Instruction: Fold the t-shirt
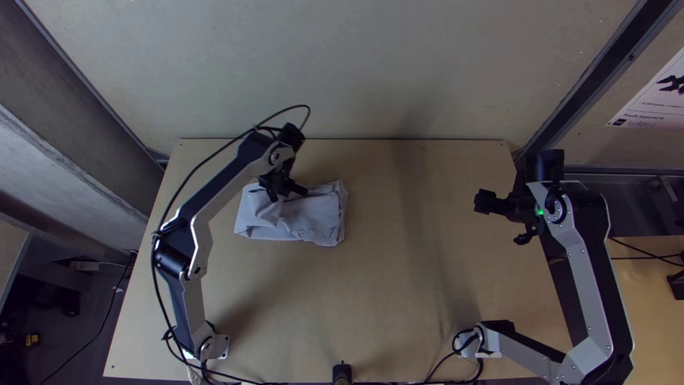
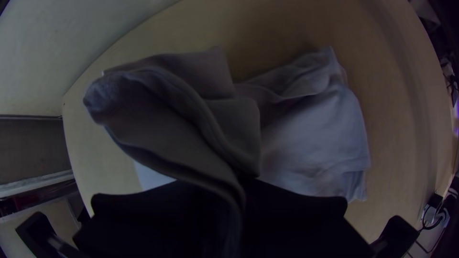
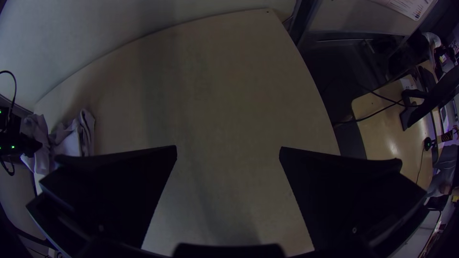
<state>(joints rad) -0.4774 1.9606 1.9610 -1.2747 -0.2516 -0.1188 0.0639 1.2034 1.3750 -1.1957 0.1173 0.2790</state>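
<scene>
Your left claw [image 1: 285, 191] is clamped on raised fold of t-shirt [image 1: 313, 219], cloth running between its two fingers. Take top view, clock centred on that claw: rest of shirt lies on table [image 1: 385, 299] in layered, creased, roughly rectangular bundle, mostly from four to seven o'clock. Well apart, towards three o'clock, your right claw [image 1: 490, 202] has fingers spread wide.

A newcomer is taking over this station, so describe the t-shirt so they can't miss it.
Start at the light wooden table and look to its left half, toward the far edge. There lies the t-shirt, a pale grey, roughly rectangular folded bundle. Its soft, light cloth sets it apart from the hard black left gripper pinching it.
</scene>
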